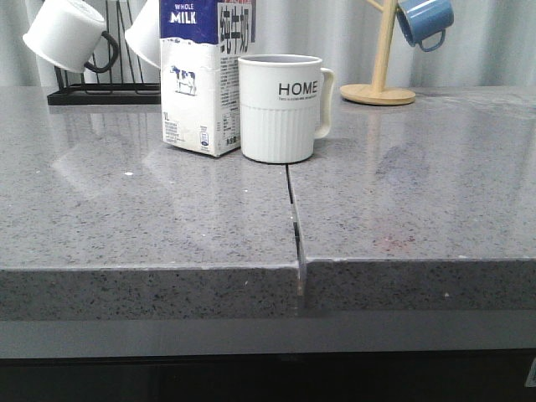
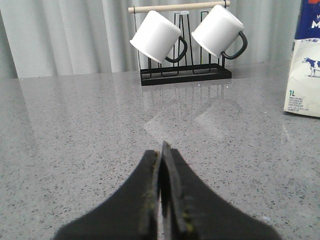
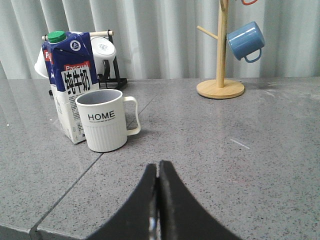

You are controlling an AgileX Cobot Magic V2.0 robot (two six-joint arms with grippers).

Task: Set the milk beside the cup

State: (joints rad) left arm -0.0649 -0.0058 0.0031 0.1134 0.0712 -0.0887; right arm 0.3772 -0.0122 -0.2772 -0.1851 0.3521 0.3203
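Both grippers, left (image 2: 161, 165) and right (image 3: 159, 175), closed tip to tip, holding nothing, well above bare counter (image 1: 419, 193) and well short of the goods; absent from the front view. Milk (image 1: 201, 79) upright on the counter, immediately left of cup (image 1: 280, 107), touching or nearly so; contact not determinable. Placement judged complete, hence both tools clear. Cup handle turned right, away from carton. Carton top cropped in front view. Behind: black rack (image 2: 185, 75) with white mugs (image 2: 155, 36), wooden mug tree (image 3: 221, 47) carrying blue mug (image 3: 245, 41), top cut off.
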